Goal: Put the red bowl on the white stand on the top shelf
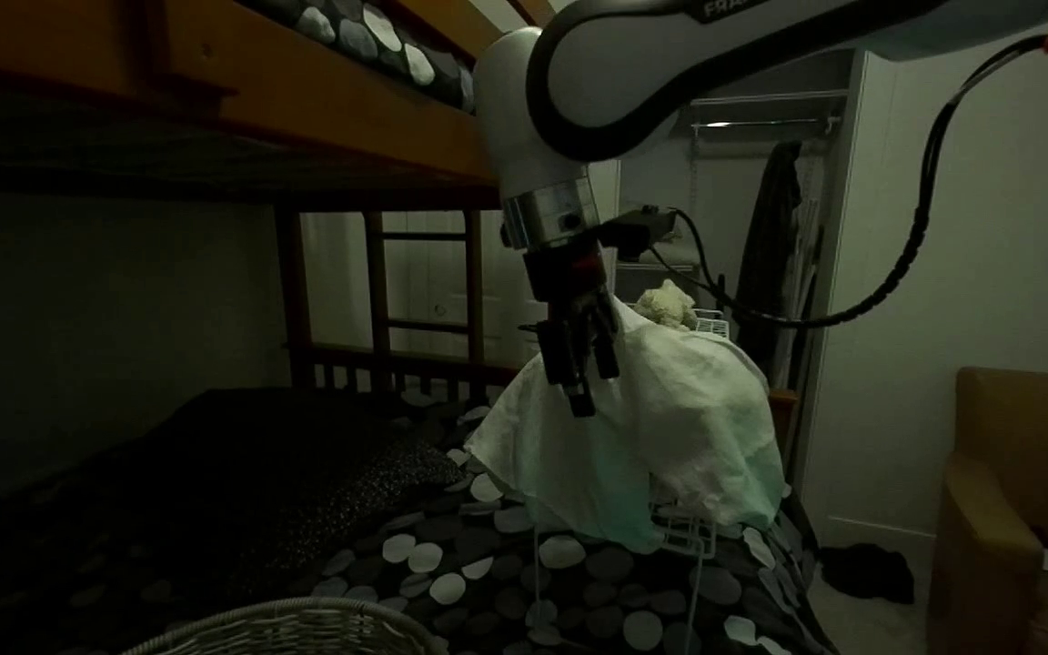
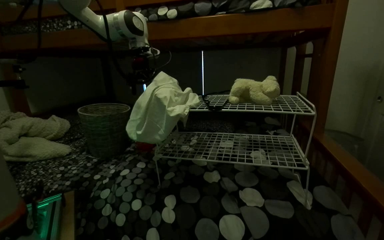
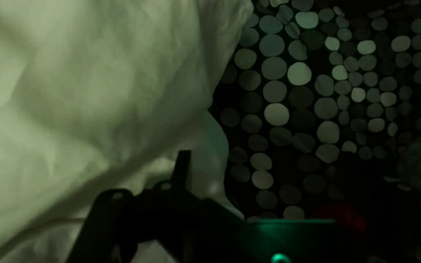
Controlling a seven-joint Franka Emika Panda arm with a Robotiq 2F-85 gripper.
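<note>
Black claw (image 1: pixel 597 387): jaws parted, nothing gripped, pointing down close beside the white cloth (image 2: pixel 158 110); whether it touches the fabric I cannot tell.
Cloth: draped over the end of the white stand (image 2: pixel 232 161) nearest the claw, peaked high and hanging in loose folds. Going down past it looks like the main risk: a fold could hook on the claw, or the hem could be pinched together with the red bowl (image 2: pixel 144 146).
Bowl: low beside that end of the stand, seemingly resting on the dotted bedspread (image 2: pixel 218 196), partly hidden by the hem and not yet picked up. In the wrist view just a dim red patch shows past the claw, so a half-blind reach might land off-centre and shove the bowl away.
Stand: upright on the bedspread; thin wire legs on a soft surface might rock or slide if snagged cloth gets tugged.
Top shelf (image 2: pixel 290 105): the bowl's goal. Cloth bunched over its end would make poor footing for something round, and a careless swing could knock off the cream plush toy (image 2: pixel 253 90) or the dark looped thing (image 2: pixel 214 106) lying there.
Wicker basket (image 2: pixel 103 133): near the bowl, on the side away from the stand; too wide an approach could bump it.
Upper bunk (image 2: pixel 238 28): overhead; lifting high from here could bring the arm (image 1: pixel 606 73) against its rail.
</note>
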